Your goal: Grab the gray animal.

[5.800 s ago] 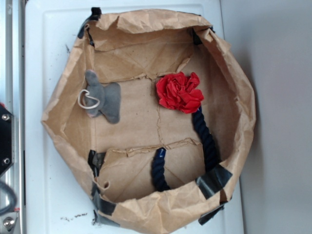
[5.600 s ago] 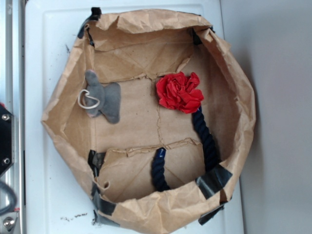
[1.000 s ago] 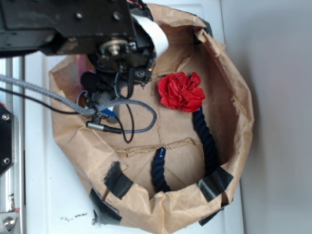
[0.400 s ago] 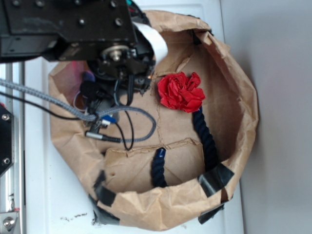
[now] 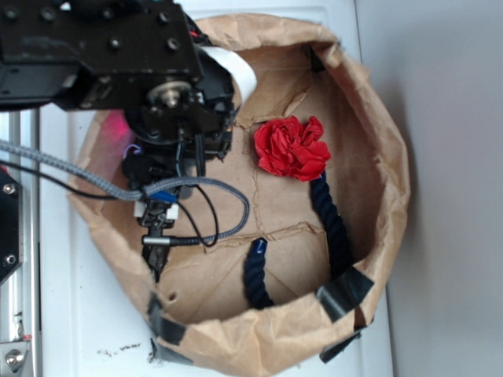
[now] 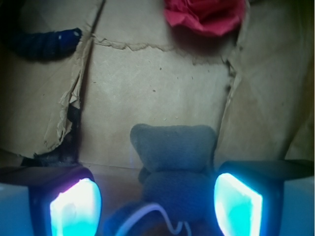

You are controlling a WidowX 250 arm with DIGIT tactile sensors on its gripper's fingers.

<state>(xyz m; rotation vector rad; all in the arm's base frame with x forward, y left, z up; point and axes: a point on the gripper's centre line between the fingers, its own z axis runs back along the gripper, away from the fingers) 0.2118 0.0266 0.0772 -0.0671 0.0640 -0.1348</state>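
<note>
Exterior: arm point(image 5: 118, 55) has shifted toward 7 o'clock since 0.4 s ago, hiding the gray animal.

Wrist: gripper point(image 6: 155, 206) spread wide, gray animal point(image 6: 172, 162) between the pads at 6 o'clock, ungrasped. Looks ready to close.

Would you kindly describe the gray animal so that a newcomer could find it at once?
Look inside the crumpled brown paper bag, on its floor. In the wrist view the gray animal lies between the two glowing fingers of the open gripper. It is soft, gray plush with a pale cord loop, unlike the red flower and the dark rope.
</note>
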